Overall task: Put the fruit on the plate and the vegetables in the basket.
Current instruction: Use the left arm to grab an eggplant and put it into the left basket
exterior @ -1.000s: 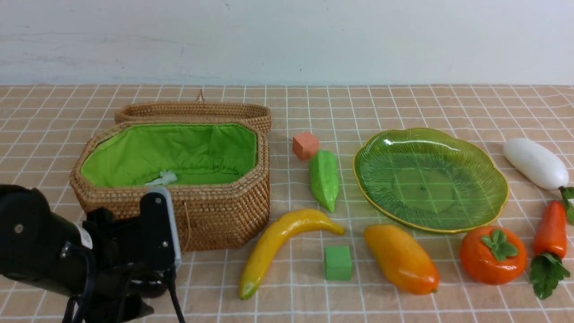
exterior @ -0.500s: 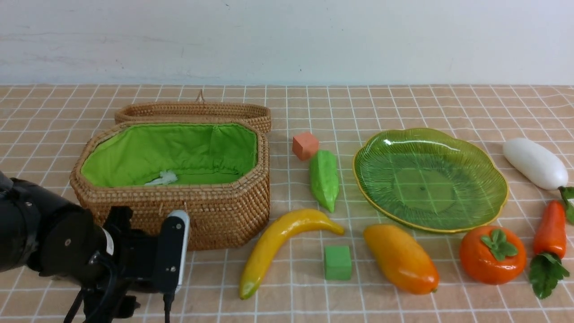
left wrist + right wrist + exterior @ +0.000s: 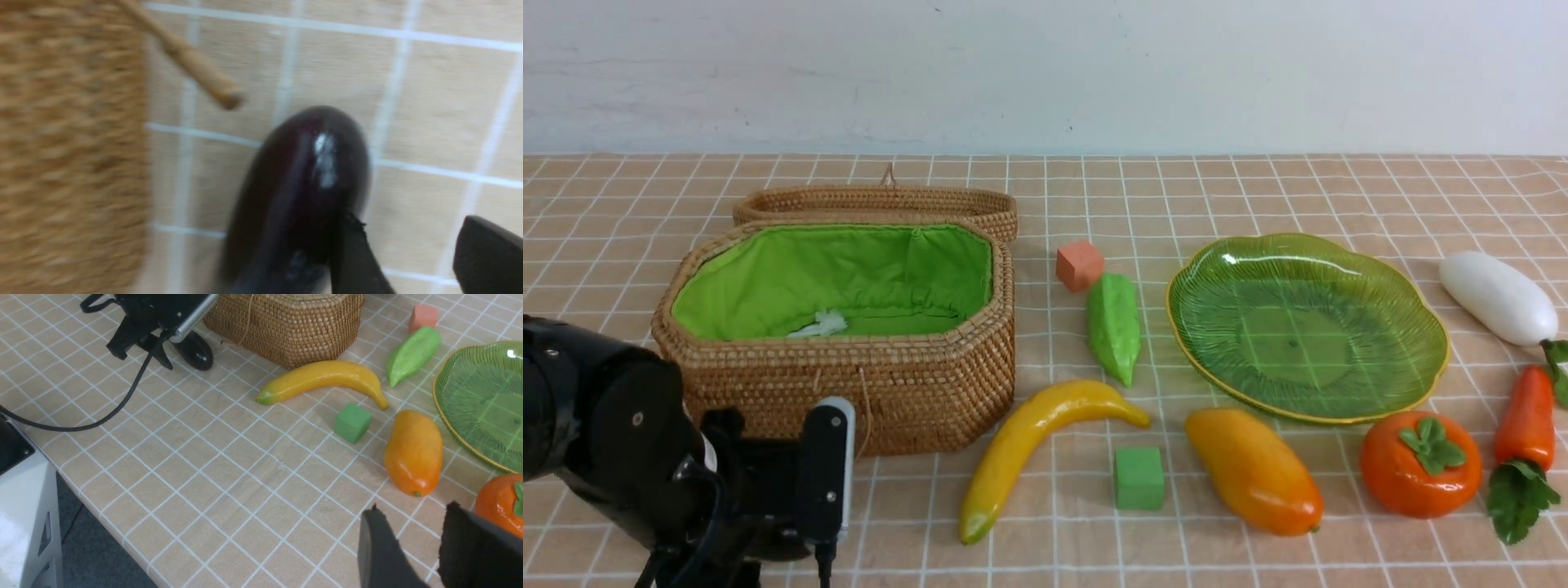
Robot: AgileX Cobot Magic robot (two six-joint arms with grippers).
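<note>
Eggplant [image 3: 298, 183], glossy purple oval, lies beside left gripper's [image 3: 408, 228] parted empty jaws; right gripper's [image 3: 412, 514] likewise.

The left arm [image 3: 605, 441], at the basket's [image 3: 915, 384] seven o'clock, hides the eggplant [image 3: 294, 192] in the front view. The left wrist view shows it blurred, one end cut off.

Basket [image 3: 931, 392]: rough woven wicker; lining [image 3: 866, 269] of bright green cloth. Plate [image 3: 1307, 327]: translucent green glass, ribbed, glossy. Eggplant [image 3: 302, 183]: dark purple, smooth, high gloss. Banana [image 3: 1029, 441], mango [image 3: 1254, 474], persimmon [image 3: 1417, 465]: smooth, glossy, plastic-looking. Bitter gourd [image 3: 1113, 327]: green, bumpy, duller sheen. Radish [image 3: 1499, 298]: white, smooth, soft sheen. Green cube [image 3: 1138, 478], orange-pink cube [image 3: 1079, 265]: matt, foam-like. Table [image 3: 1258, 188]: matt checked covering, cloth-like.
</note>
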